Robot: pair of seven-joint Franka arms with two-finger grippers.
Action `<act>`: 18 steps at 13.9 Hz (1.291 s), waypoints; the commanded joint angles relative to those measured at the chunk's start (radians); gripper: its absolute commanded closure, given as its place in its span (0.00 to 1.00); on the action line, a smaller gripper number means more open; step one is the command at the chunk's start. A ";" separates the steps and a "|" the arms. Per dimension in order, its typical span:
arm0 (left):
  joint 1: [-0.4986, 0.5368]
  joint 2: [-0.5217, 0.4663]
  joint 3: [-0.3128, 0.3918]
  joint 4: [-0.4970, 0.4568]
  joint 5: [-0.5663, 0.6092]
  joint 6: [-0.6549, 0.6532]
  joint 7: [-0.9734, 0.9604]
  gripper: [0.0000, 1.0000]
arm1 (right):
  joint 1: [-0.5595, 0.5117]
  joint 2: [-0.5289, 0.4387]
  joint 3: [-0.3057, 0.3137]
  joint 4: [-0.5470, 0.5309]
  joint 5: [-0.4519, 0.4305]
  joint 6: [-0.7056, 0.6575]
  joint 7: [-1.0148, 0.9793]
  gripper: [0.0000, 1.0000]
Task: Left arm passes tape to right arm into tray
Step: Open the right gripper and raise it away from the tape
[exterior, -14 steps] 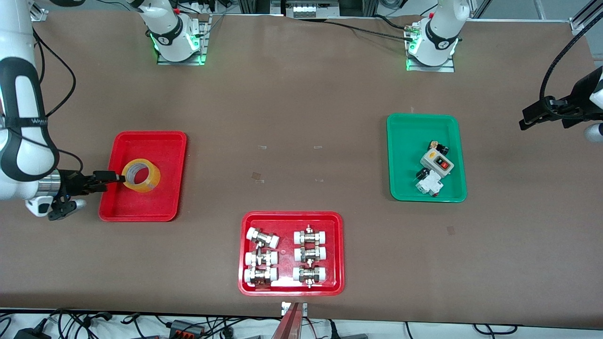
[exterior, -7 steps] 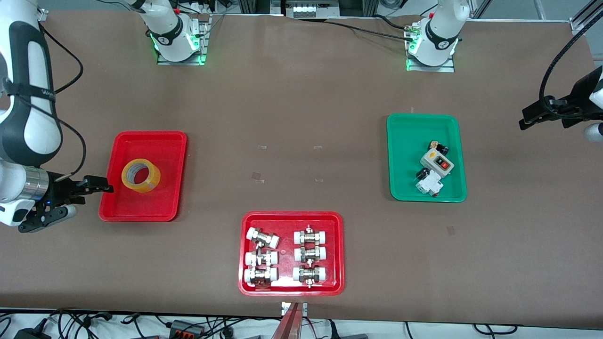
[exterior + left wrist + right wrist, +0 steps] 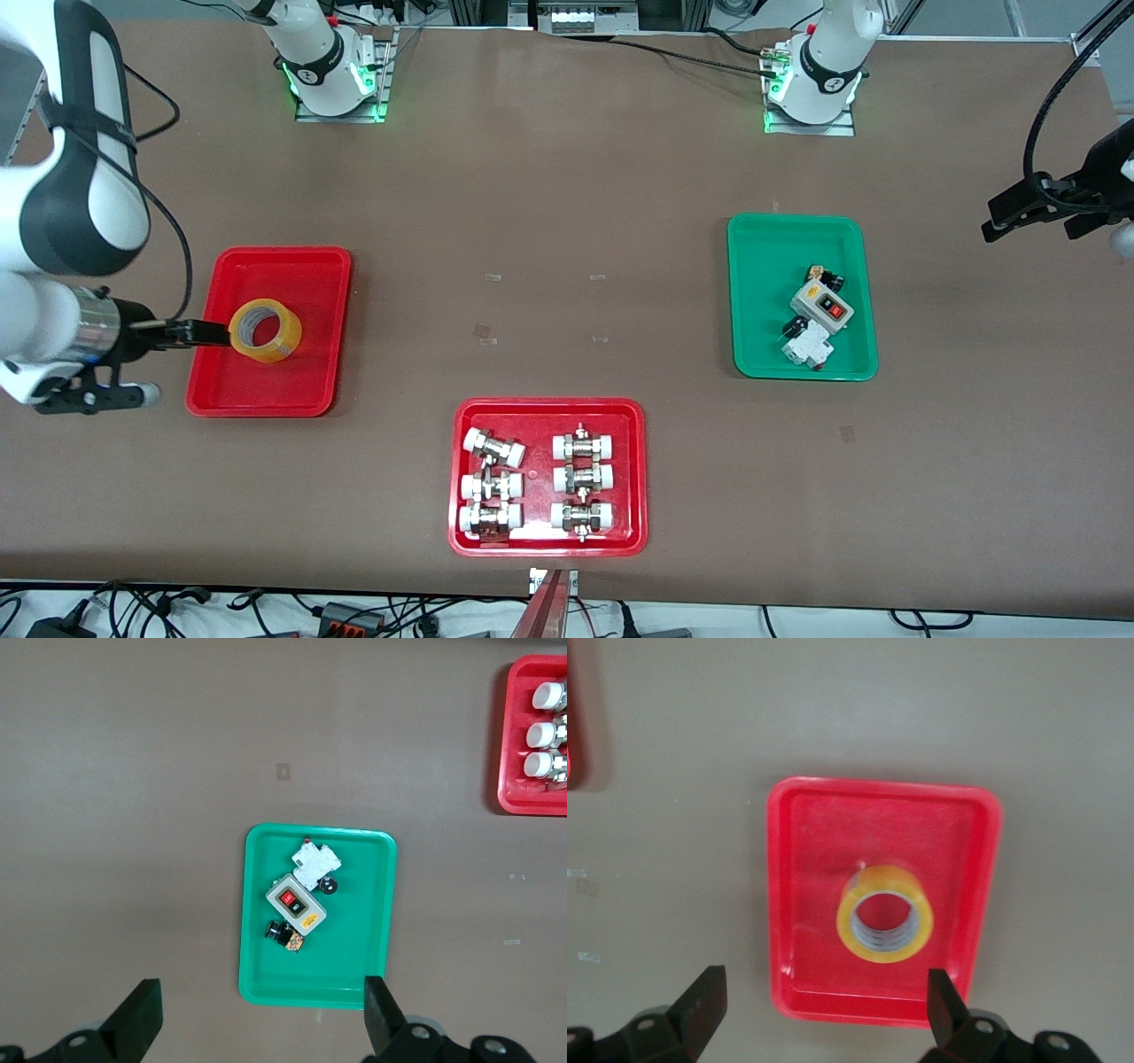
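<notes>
The yellow tape lies flat in the plain red tray with its white core facing up. My right gripper is open and empty, up in the air over the tray's rim at the right arm's end of the table. In the right wrist view the tape and tray lie well below the right gripper, clear of its fingers. My left gripper is open and empty, up over the bare table at the left arm's end; it also shows in the left wrist view.
A green tray with a switch box and small parts lies toward the left arm's end, also in the left wrist view. A wider red tray of white-capped metal fittings lies nearest the front camera.
My right gripper has drawn back from the tape and risen above the tray's rim; the tape stays in the tray. My left gripper has shifted slightly.
</notes>
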 commanded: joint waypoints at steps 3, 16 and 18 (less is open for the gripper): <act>-0.005 0.011 -0.003 0.026 0.018 -0.021 -0.004 0.00 | -0.034 -0.084 -0.022 0.055 -0.012 -0.028 0.015 0.00; -0.008 0.012 -0.005 0.026 0.018 -0.019 -0.002 0.00 | -0.042 -0.309 -0.036 -0.177 -0.020 0.087 0.020 0.00; -0.006 0.012 -0.005 0.026 0.018 -0.019 -0.002 0.00 | -0.046 -0.368 -0.036 -0.264 -0.020 0.111 0.020 0.00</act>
